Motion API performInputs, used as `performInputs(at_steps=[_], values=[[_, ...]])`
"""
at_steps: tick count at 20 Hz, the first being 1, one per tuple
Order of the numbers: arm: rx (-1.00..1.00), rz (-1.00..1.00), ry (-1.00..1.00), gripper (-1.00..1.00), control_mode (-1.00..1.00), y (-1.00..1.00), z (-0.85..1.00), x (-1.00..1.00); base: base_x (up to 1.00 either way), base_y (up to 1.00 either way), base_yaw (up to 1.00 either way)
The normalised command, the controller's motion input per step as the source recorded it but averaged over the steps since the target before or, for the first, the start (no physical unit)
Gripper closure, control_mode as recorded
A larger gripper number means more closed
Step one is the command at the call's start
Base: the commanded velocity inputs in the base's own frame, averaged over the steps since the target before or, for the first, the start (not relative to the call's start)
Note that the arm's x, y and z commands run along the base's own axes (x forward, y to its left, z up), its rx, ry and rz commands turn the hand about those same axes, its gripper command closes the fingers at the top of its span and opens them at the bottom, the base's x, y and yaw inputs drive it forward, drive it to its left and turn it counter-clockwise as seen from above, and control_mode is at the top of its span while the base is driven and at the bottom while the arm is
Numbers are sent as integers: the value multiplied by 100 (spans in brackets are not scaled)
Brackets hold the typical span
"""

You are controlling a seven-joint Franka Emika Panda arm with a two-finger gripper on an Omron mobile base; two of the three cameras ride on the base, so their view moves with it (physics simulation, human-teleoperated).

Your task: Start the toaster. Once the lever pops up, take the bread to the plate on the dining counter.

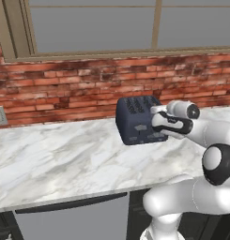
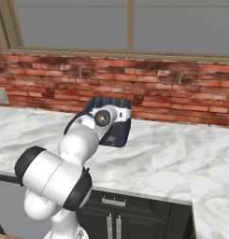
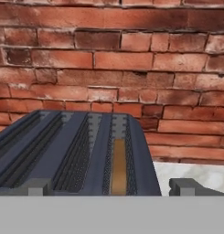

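The toaster (image 1: 137, 120) was parked toward the counter's (image 1: 55, 159) back edge, right by the brick wall (image 1: 65, 89). The bread (image 3: 118, 165) was seen sunk in the rightmost slot, so toasting prob hadn't been started yet. The gripper (image 3: 113, 186) was held at the toaster's near end w/ fingers spread wide, nothing pinched, presumably lined up so the lever could be pushed down.

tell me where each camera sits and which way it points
left base view: behind the arm's left, looking forward and down at the toaster on the counter; arm at lower right.
right base view: behind its right, same toaster and brick wall; arm at lower left.
hand view: on the hand, above the slots, bread inside; gripper open.
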Motion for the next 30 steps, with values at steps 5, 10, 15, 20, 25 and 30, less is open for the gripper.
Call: performInputs(at_steps=[5,10,15,20,25,30], values=[[1,0,2,-100,-100,-6,0,19,0,0,0],[0,0,2,-100,-100,-5,0,6,0,0,0],[0,0,4,-100,-100,0,0,0,0,0,0],[0,0,4,-100,-100,0,0,0,0,0,0],[0,-4,4,-100,-100,0,0,0,0,0,0],[0,-8,1,-100,-100,0,0,0,0,0,0]])
